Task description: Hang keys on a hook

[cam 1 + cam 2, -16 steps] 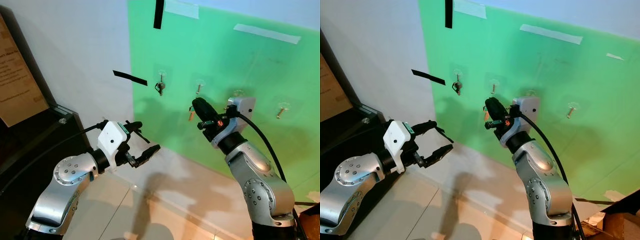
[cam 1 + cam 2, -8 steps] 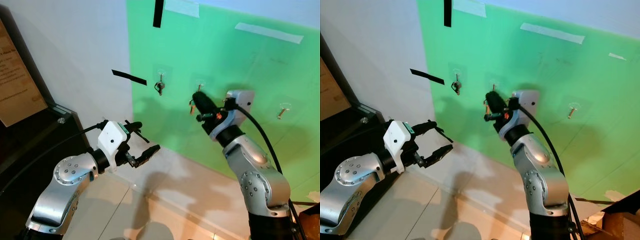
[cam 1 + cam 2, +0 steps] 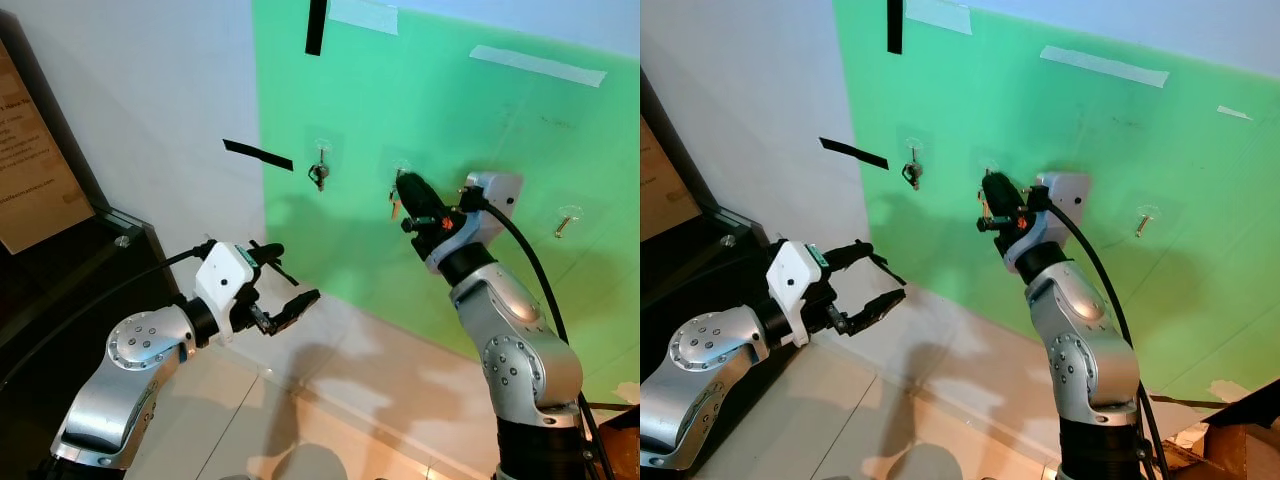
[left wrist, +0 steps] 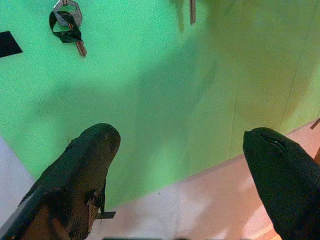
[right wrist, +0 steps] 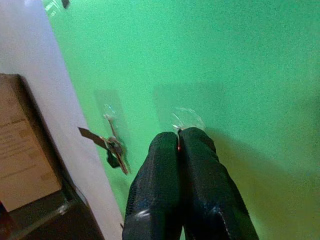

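One right pincer (image 3: 400, 183) has risen to the hook (image 5: 183, 118).

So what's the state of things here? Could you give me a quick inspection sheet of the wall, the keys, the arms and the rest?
Surface: green panel taped to a white wall.
Job's things: a key hangs at the right gripper, raised to the second hook.
Clutter: another key bunch hangs on the first hook; one more hook farther right; black tape strips.
Grippers: right shut on the key; left gripper open, idle, low.
Cables: black cable along the right arm.
Surroundings: dark cabinet, cardboard box, tiled floor.
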`<state>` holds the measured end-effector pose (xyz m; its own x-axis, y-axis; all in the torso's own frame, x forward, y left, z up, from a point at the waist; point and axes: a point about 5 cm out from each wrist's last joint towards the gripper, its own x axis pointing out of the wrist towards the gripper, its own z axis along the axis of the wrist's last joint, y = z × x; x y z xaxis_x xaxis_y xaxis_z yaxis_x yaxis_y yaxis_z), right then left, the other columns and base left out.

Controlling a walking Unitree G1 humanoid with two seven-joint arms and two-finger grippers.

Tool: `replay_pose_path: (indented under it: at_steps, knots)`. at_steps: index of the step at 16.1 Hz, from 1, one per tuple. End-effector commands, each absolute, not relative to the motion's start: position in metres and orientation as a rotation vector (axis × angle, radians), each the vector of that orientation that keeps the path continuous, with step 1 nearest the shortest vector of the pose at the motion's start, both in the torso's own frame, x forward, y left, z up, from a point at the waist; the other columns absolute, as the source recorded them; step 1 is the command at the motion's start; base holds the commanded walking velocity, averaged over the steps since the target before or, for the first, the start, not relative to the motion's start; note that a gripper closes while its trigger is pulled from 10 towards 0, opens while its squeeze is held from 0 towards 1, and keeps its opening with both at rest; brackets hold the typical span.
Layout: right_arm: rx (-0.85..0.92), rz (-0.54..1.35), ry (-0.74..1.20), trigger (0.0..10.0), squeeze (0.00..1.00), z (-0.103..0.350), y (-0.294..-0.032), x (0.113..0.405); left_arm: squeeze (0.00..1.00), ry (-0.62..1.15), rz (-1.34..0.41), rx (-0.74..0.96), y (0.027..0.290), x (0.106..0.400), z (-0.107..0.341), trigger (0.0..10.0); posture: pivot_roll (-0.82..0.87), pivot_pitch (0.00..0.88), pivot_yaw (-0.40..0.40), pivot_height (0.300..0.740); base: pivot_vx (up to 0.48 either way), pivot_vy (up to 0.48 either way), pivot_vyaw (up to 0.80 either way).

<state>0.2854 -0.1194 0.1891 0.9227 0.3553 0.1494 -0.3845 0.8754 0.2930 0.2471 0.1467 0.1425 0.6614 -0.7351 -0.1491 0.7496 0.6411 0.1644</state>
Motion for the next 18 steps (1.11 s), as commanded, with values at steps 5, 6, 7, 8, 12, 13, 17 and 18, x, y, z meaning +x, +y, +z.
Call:
replay_pose_path:
  at_steps: [5,6,7,8,12,13,17,18]
  knots:
    - [0.332,0.436,-0.088,10.0,0.0,0.19,-0.114,0.287,0.0,0.056,-0.87,0.227,0.144,0.246,0.148,10.0,0.04,0.0,-0.066,0.74,0.0,0.0,0.0]
    - [0.332,0.438,-0.088,10.0,0.0,0.19,-0.114,0.287,0.0,0.056,-0.87,0.227,0.144,0.247,0.148,10.0,0.04,0.0,-0.066,0.74,0.0,0.0,0.0]
    - [0.331,0.437,-0.087,10.0,0.0,0.19,-0.114,0.287,0.0,0.056,-0.87,0.227,0.144,0.246,0.148,10.0,0.04,0.0,-0.066,0.74,0.0,0.0,0.0]
    - [0.328,0.412,-0.087,10.0,0.0,0.189,-0.116,0.289,0.0,0.056,-0.87,0.227,0.143,0.247,0.148,10.0,0.04,0.0,-0.067,0.74,0.0,0.0,0.0]
    - [0.336,0.341,-0.09,10.0,0.0,0.187,-0.125,0.293,0.0,0.058,-0.872,0.227,0.143,0.246,0.147,10.0,0.04,0.0,-0.067,0.74,0.0,0.0,0.0]
    - [0.337,0.318,-0.089,10.0,0.0,0.186,-0.127,0.294,0.0,0.058,-0.873,0.226,0.143,0.245,0.147,10.0,0.04,0.0,-0.067,0.74,0.0,0.0,0.0]
    - [0.337,0.27,-0.074,10.0,0.0,0.183,-0.133,0.297,0.0,0.06,-0.876,0.225,0.142,0.245,0.147,10.0,0.04,0.0,-0.065,0.74,0.0,0.0,0.0]
    - [0.311,0.273,-0.027,10.0,0.0,0.175,-0.132,0.297,0.0,0.06,-0.877,0.225,0.142,0.246,0.147,10.0,0.04,0.0,-0.065,0.74,0.0,0.0,0.0]
